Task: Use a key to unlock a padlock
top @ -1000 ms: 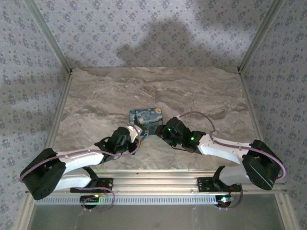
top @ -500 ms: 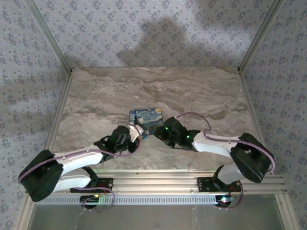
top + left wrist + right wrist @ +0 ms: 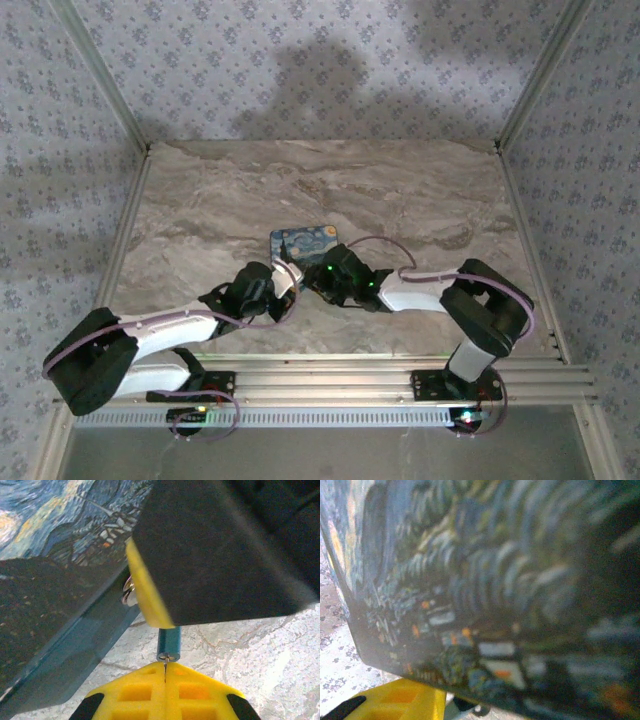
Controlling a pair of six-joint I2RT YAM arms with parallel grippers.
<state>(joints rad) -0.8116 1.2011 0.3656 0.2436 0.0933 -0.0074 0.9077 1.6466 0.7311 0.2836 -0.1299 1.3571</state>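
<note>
Beside the Starry Night box (image 3: 305, 243) at the middle of the desk (image 3: 400, 200), the left hand (image 3: 165, 672), pads pressed on a thin sliver, seemingly the key (image 3: 165, 665), lay in line with the slotted end of a teal cylinder (image 3: 169, 642), likely the padlock's. The right hand (image 3: 316, 281) covered it; its grip could not be told.

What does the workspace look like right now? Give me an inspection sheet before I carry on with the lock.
Surface: beige marble-pattern table, flat, no spills seen.
Job's things: blue cylindrical piece with a metal end, its thin tip in the seam of the left fingers; silver ring beside it; padlock and key cannot be told apart.
Clutter: square box printed with a starry-night painting, right at the work.
Grippers: left gripper shut on the blue piece's tip; right gripper close opposite, jaws unclear.
Cables: purple cable along the left arm, cable loop over the right; no snag seen.
Surroundings: patterned walls, aluminium rail.
</note>
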